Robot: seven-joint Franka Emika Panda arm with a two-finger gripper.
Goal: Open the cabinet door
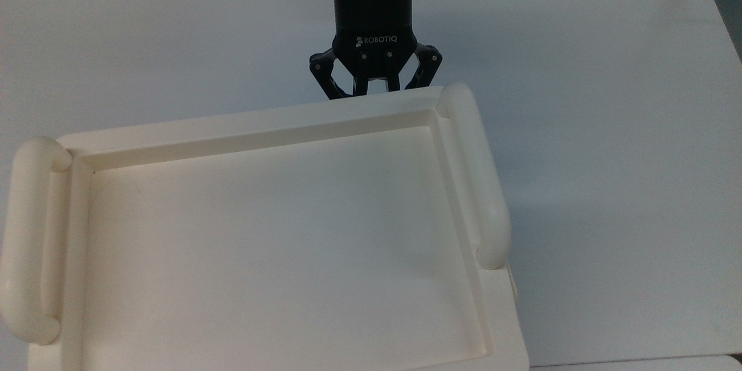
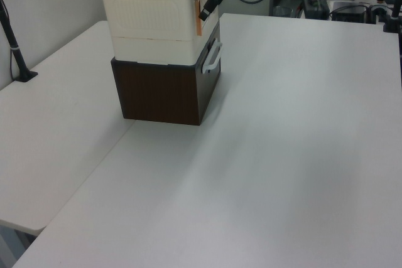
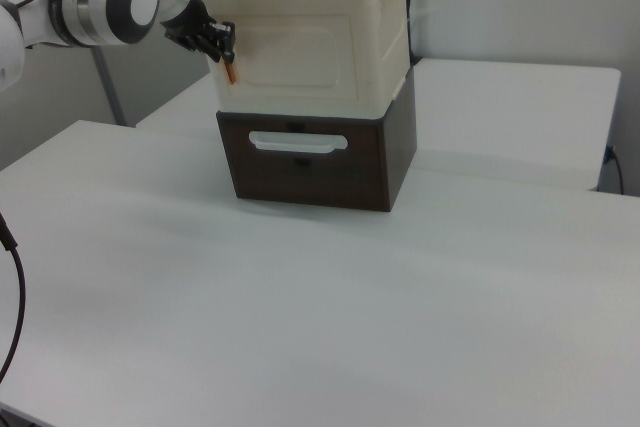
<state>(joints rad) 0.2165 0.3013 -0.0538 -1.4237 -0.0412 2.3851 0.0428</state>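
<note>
One cabinet (image 3: 310,42) sits on one brown drawer box (image 3: 315,157) on the counter (image 2: 282,155). One hand (image 3: 218,47) at the door (image 3: 300,57) edge, narrowed; grip unclear.

cabinet (image 3: 310,57): cream-white
base box (image 3: 310,162): dark brown
gripper (image 1: 375,84): black
table (image 2: 282,155): white

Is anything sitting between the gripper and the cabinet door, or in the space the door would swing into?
Nothing visible does. In the right view the gripper is already at the orange tab on the cabinet door, at the door's left edge. The table in front of the cabinet is bare, so the swing path looks free.
</note>
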